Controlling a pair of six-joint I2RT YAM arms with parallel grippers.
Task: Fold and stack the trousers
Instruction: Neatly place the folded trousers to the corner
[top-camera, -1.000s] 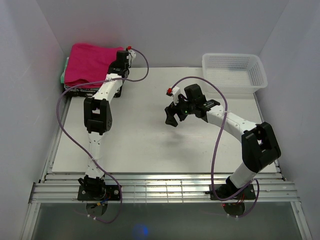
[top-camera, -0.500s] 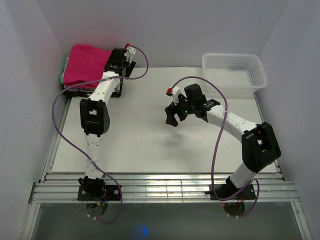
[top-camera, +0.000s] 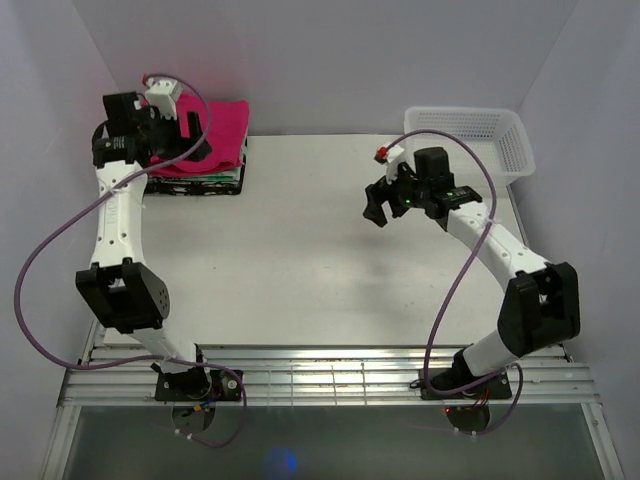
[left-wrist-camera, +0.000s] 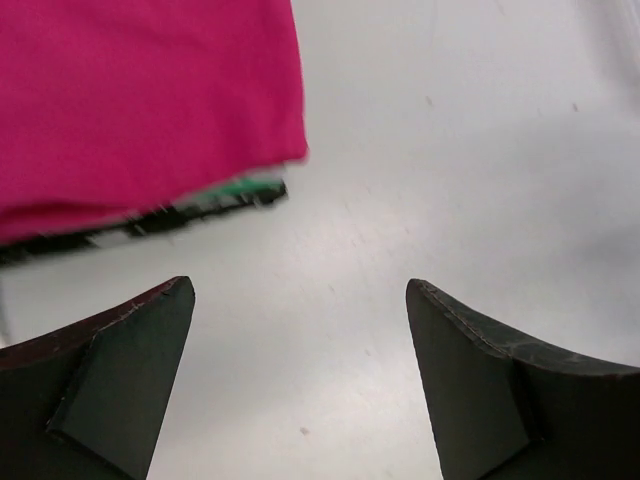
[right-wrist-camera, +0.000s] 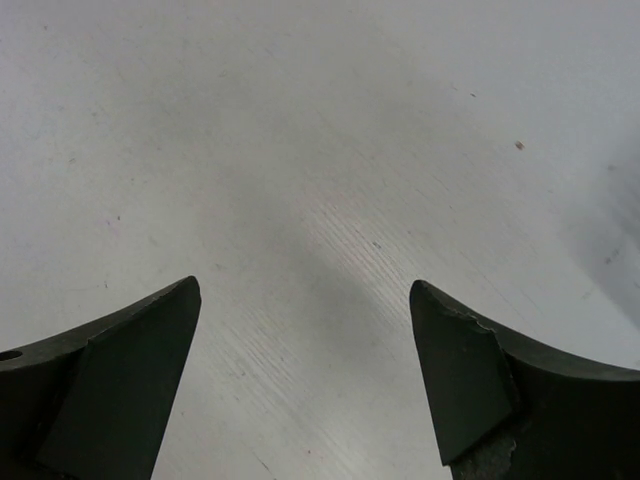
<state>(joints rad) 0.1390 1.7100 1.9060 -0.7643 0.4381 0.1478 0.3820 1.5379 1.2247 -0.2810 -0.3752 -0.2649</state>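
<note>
Surroundings: white table (top-camera: 300, 260) inside pale walls; white mesh basket (top-camera: 470, 140) at the far-right corner, well apart from the cloth stack.
Obstruction: the left arm reaches over the far-left corner and its wrist hides the left part of the stack in the top view. Nothing lies between the 2 arms on the table.
Trousers location: the trousers (top-camera: 222, 135) lie folded at the far-left corner, on top of a stack – green-and-white cloth (left-wrist-camera: 245, 190) and a dark layer show under the pink edge.
Trousers orientation: folded flat into a pad, right edge running near-to-far in the top view. The long axis cannot be told, since the arm covers too much of it. In the left wrist view a straight side edge and a folded lower edge meet at 1 corner, which overhangs the cloth below slightly.
Left gripper (left-wrist-camera: 298, 290): jaws spread wide, nothing between them, raised above bare table just beside the stack's corner – not touching the fabric.
Right gripper (right-wrist-camera: 305, 290): jaws spread wide, empty, over bare table right of centre, near the basket side.
Cabling: a purple cable (top-camera: 60, 250) loops along each arm.
Markings: nothing legible at this resolution.
</note>
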